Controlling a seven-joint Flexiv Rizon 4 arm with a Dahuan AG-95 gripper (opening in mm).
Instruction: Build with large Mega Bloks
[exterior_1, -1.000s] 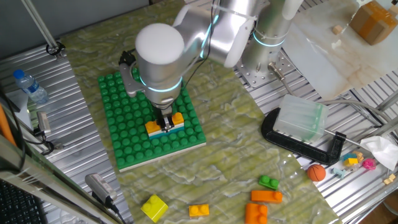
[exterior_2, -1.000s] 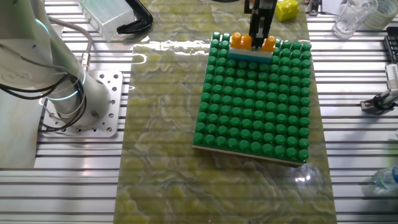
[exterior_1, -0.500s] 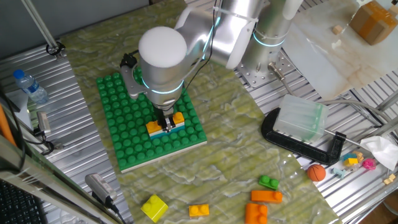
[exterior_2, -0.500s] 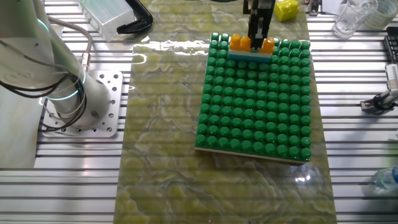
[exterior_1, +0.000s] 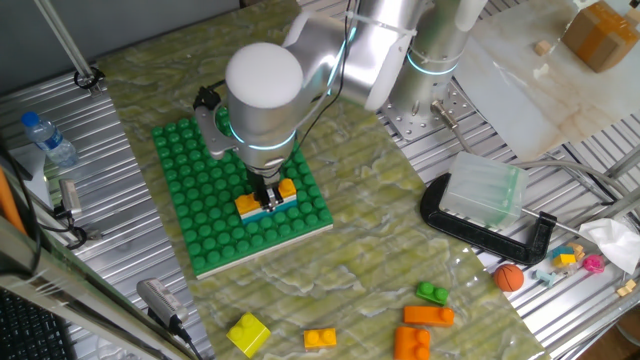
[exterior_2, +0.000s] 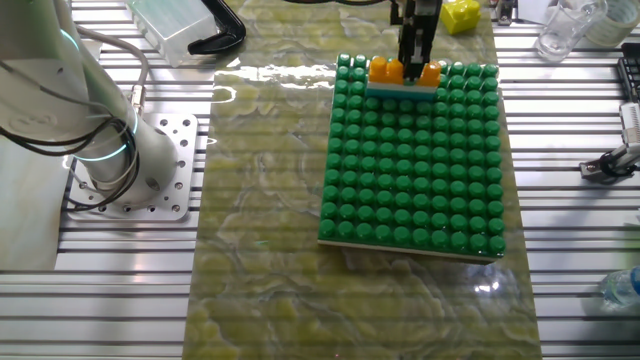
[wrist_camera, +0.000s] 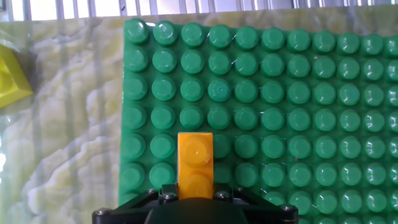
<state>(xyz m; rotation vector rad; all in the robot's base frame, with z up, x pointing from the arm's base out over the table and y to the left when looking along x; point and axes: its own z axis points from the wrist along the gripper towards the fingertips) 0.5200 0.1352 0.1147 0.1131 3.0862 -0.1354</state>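
We see claw (exterior_1: 268, 196) clenched on orange brick (exterior_1: 266, 199), which sits on teal brick (exterior_2: 403, 89) near edge of green baseplate (exterior_1: 205, 200) on table (exterior_1: 380, 230). We judge brick light, rigid, slick; best pinched across flat sides, pressed straight down.

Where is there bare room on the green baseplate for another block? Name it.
Nearly all of the green baseplate is bare studs: everything from the orange block toward the edge facing the other fixed camera. It is crowded only at that block, where the tool stands over it.
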